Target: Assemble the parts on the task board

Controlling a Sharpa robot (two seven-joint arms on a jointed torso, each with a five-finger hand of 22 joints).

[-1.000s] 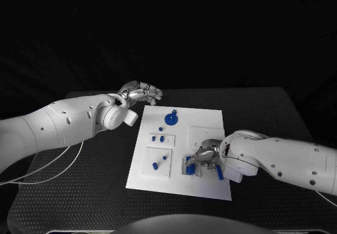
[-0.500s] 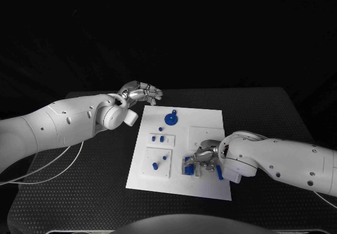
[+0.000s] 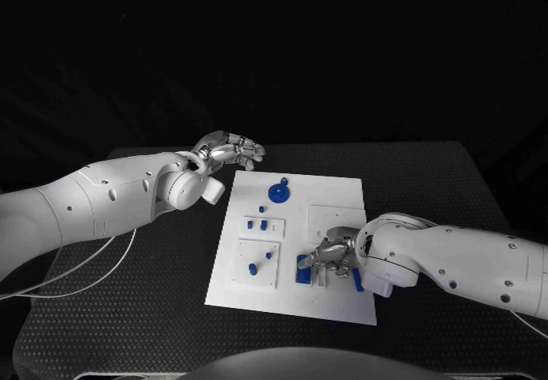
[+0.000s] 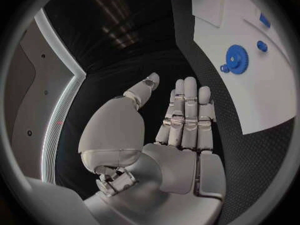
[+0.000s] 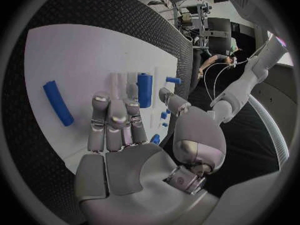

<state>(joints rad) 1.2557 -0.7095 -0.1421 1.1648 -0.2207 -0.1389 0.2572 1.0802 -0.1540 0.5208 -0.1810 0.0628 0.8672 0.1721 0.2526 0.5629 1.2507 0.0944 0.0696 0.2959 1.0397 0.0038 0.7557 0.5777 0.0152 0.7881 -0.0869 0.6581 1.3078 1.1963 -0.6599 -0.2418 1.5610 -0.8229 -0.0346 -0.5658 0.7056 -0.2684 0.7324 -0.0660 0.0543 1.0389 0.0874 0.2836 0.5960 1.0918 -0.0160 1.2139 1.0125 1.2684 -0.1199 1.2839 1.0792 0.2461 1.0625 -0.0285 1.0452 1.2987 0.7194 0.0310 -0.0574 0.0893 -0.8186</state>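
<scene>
Black worktop [image 3: 137, 317] with a textured mat, and the white board [image 3: 343, 194] sits in the middle. Left hand [image 3: 229, 149] hovers off the board's far left corner, released, fingers partly curled and grasping nothing. Right hand [image 3: 329, 255] is down over the board's near right part, fingers spread above a blue bar [image 5: 144, 89], but I can't tell if it's actually holding anything. Blue gear [image 3: 279, 191] sits near the far edge. Another blue bar [image 5: 57, 103] lies just beside the right hand.
</scene>
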